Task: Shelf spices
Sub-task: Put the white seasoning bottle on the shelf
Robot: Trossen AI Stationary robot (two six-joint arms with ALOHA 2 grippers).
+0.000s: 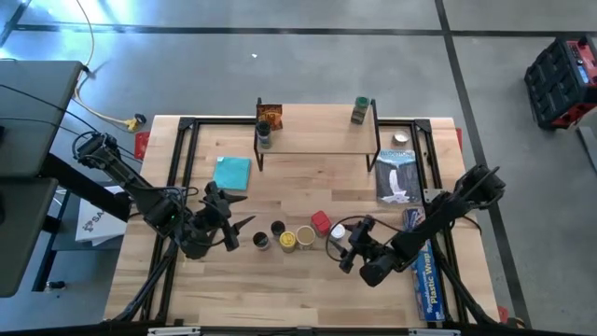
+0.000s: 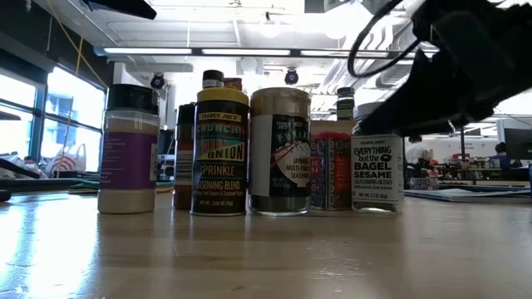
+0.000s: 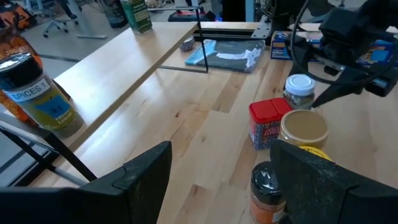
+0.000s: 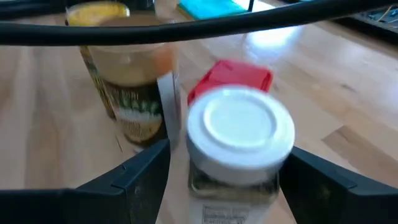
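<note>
The shelf [image 1: 317,129] stands at the table's far middle and bears an orange-brown packet [image 1: 270,114], a dark jar [image 1: 264,134] and a green jar [image 1: 361,110]. Several spices stand in a cluster at the table's middle: a white-capped jar [image 4: 239,134], a red tin [image 1: 321,222], a gold-lidded jar [image 3: 303,127], a yellow-lidded jar [image 1: 288,241] and two dark-capped jars [image 3: 268,186]. My right gripper [image 1: 345,241] is open, with one finger on each side of the white-capped jar and a gap showing only at the left side. My left gripper [image 1: 244,211] hangs open left of the cluster.
A teal cloth [image 1: 232,173] lies left of the shelf. A blue-and-white packet [image 1: 398,177] and a small tin [image 1: 400,139] lie at the right. A long blue plastic wrap box [image 1: 424,275] lies along the right edge under my right arm. Bare wood spreads in front.
</note>
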